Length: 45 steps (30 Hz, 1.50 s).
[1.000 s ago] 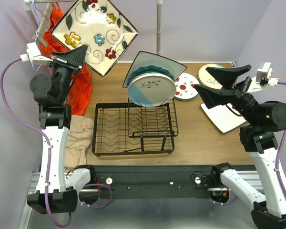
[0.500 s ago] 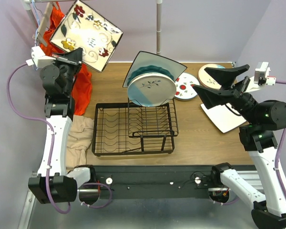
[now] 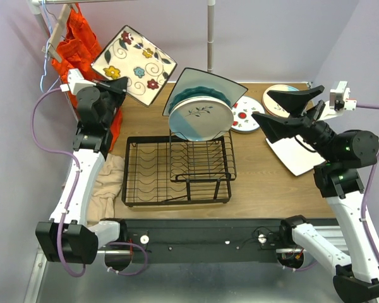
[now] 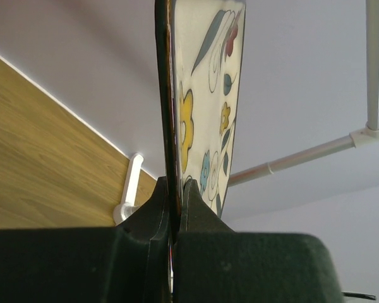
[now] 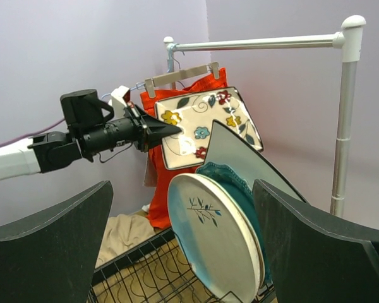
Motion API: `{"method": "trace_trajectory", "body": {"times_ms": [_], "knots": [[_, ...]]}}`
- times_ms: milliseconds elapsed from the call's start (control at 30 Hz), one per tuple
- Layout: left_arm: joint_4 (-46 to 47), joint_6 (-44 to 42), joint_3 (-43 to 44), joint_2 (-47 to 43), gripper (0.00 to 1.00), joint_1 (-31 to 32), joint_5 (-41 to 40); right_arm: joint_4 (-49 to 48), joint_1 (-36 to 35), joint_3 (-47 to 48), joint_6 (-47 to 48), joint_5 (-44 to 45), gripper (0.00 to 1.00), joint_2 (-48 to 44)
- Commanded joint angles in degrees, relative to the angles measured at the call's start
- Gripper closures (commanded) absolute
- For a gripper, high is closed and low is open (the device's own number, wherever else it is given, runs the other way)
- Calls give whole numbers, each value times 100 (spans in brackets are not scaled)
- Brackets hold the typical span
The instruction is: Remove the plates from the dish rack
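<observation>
One flower-print plate is clamped by its edge in the left tool; the right tool gapes wide.

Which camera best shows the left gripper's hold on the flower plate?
Left wrist: the left gripper pinches the rim of the flower plate, seen edge-on. Top external shows the plate's face, the grip small. Right wrist shows both from afar.

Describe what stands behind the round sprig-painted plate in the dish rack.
Behind the sprig-painted plate stands a teal scalloped plate, only its upper rim showing. Behind that leans a larger square pale plate. Their lower parts are covered.
</observation>
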<state>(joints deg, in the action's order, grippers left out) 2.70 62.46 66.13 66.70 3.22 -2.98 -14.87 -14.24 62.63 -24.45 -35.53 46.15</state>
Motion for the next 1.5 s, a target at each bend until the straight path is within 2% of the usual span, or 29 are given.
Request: {"method": "trace_trajectory", "body": {"times_ms": [0,333,500,800,1267,1467], "knots": [[1154,512,23,-403,100,397,-923,2,18,-76,-7,-200,0,34],[232,1427,400,238,100,609,-1345,20,18,-146,36,-253,0,-124],[222,1726,348,537,100,723,-1319,11,26,-198,89,-235,0,-124],[591,2095,-65,686,100,899,-1696,11,26,-234,168,-262,0,-124],[732,2201,383,1907,100,864,-1978,37,18,-243,239,-297,0,-71],[1311,2341,480,2768,100,724,-1435,37,18,-260,274,-297,0,8]]}}
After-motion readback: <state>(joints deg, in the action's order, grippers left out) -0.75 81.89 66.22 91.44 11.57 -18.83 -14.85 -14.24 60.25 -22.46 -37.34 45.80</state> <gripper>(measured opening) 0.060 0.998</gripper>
